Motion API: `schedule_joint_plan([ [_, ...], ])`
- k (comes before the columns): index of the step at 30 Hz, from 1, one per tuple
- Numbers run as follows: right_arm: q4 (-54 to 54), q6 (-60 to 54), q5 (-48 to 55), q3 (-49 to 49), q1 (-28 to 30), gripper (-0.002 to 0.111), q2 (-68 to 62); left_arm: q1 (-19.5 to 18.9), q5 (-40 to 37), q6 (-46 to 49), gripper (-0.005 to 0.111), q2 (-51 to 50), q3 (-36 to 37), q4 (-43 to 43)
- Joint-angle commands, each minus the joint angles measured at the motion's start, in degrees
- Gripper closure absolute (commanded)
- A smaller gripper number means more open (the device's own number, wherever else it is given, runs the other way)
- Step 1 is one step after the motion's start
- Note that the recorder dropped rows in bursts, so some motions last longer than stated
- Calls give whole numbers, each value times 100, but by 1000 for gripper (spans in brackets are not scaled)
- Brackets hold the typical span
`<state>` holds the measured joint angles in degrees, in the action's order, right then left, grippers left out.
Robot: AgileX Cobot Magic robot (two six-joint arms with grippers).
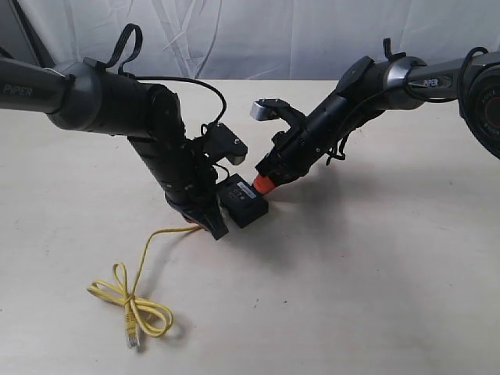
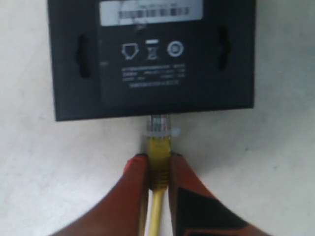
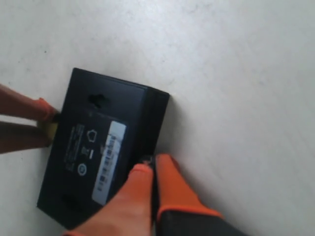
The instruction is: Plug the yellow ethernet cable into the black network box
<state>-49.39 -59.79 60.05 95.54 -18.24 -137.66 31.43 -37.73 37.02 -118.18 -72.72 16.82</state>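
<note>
Surface: pale, bare table [image 1: 375, 297] fills the lower frame of the exterior view, with a white draped backdrop along the top.
Box: the black network box [image 1: 244, 201] lies flat at the centre of the frame, label side up, between the two arms.
Cable: the yellow ethernet cable [image 1: 137, 301] runs from a loose loop at lower left up toward the box; its free plug lies at the bottom of the loop.
Left gripper: the left gripper [image 2: 158, 164] is clenched on the yellow boot just behind the clear plug [image 2: 158, 125], orange fingers [image 2: 135, 177] either side of it.
Plug position: in the left wrist view the plug tip meets the box's near edge at mid-frame; most of the clear body is outside, so it looks started, not seated.
Right gripper: the right gripper [image 3: 150, 169] has its fingers pressed together against the box's far side, apparently bracing it rather than pinching it.
Step in hand: insertion, judged partly done.
Next move: a straight push along the plug's axis into the port, the right arm holding the box against sliding; any tilt could jam the plug.
</note>
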Motion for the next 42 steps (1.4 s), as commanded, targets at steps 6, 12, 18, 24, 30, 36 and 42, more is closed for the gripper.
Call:
schedule_joint_plan([
  [6,141,7,-40,-37,-49,109,-90,11,-138,260,107,-39,65,461],
  [12,152,6,-40,-37,-49,109,-90,11,-244,238,107,-39,65,461],
  [18,152,6,-40,-37,-49,109,-90,11,-292,67,107,-39,65,426],
  [24,152,6,-29,-37,-49,109,-90,11,-362,-252,107,-39,-80,261],
  [30,163,6,32,-37,-49,109,-90,11,-388,-252,107,-39,-152,261],
  [36,198,6,104,-37,-49,109,-90,11,-400,-252,107,-39,-157,283],
  [42,318,6,116,-37,-49,109,-90,11,-317,-252,107,-39,-157,283],
])
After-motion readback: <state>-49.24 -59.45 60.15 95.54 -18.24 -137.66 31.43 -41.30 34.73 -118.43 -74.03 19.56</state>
